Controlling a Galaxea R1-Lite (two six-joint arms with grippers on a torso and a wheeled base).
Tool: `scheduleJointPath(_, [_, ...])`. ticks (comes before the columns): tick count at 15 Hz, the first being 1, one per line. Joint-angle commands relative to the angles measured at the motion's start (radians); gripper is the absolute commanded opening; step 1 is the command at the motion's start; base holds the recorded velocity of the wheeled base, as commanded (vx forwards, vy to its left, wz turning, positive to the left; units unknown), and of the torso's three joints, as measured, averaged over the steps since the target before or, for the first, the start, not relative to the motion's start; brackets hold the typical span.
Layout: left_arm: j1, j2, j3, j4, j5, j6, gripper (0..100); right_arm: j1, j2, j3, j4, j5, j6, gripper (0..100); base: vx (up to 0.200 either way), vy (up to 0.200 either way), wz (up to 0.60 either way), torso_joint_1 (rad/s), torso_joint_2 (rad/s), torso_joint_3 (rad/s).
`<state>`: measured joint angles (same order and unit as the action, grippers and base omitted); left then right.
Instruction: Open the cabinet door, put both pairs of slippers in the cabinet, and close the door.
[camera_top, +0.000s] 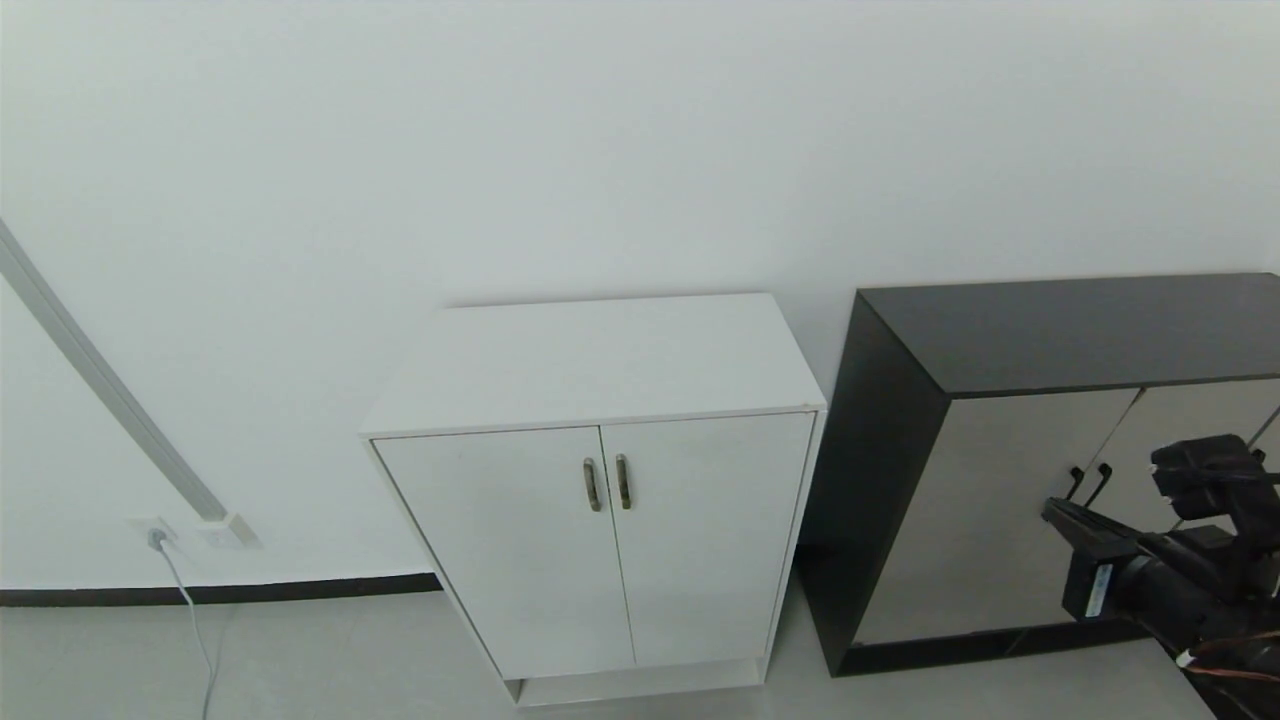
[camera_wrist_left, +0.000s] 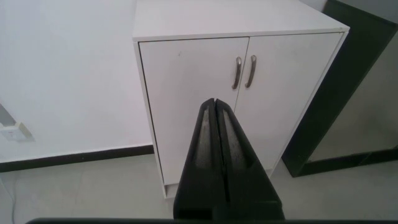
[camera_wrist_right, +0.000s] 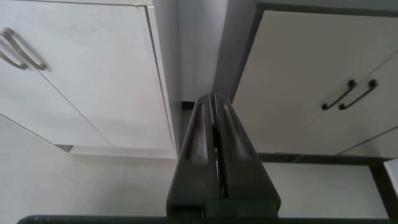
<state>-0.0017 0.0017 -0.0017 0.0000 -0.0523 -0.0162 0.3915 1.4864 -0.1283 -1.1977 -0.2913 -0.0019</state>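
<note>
The white cabinet (camera_top: 590, 370) stands against the wall, and both of its doors are closed. Two metal handles (camera_top: 607, 483) sit side by side at the middle seam. My left gripper (camera_wrist_left: 215, 102) is shut on nothing; it is held in the air in front of the cabinet (camera_wrist_left: 199, 87), below its handles (camera_wrist_left: 244, 72) and well short of the doors. My right gripper (camera_wrist_right: 214, 98) is also shut and empty. It points at the gap between the white cabinet's right door (camera_wrist_right: 93, 81) and the black cabinet (camera_wrist_right: 298, 81). In the head view my right gripper (camera_top: 1060, 515) hangs at the lower right.
A black cabinet (camera_top: 1060, 330) with glossy doors and dark handles (camera_wrist_right: 348, 94) stands close to the white one's right side. A wall socket with a grey cable (camera_top: 180, 590) and a slanted conduit (camera_top: 100, 380) are at the left. Bare grey floor (camera_top: 330, 660) lies in front.
</note>
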Motion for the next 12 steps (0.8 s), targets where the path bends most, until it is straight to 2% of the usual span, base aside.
scheduleJointPath(1, [0.0,0.0,0.0,0.0,0.0,-0.001,0,-0.014,-0.092,0.036,0.009,0.0,-0.013,0,0.0,0.0,0.0,0.0,0.0,0.0])
scheduleJointPath(5, [0.0,0.0,0.0,0.0,0.0,-0.001,0,-0.025,-0.23,0.064,0.124,0.001,-0.024,0,0.0,0.0,0.0,0.0,0.0,0.0])
scheduleJointPath(12, [0.0,0.0,0.0,0.0,0.0,-0.001,0,-0.025,-0.609,0.021,0.61,0.04,-0.024,0,0.0,0.0,0.0,0.0,0.0,0.0])
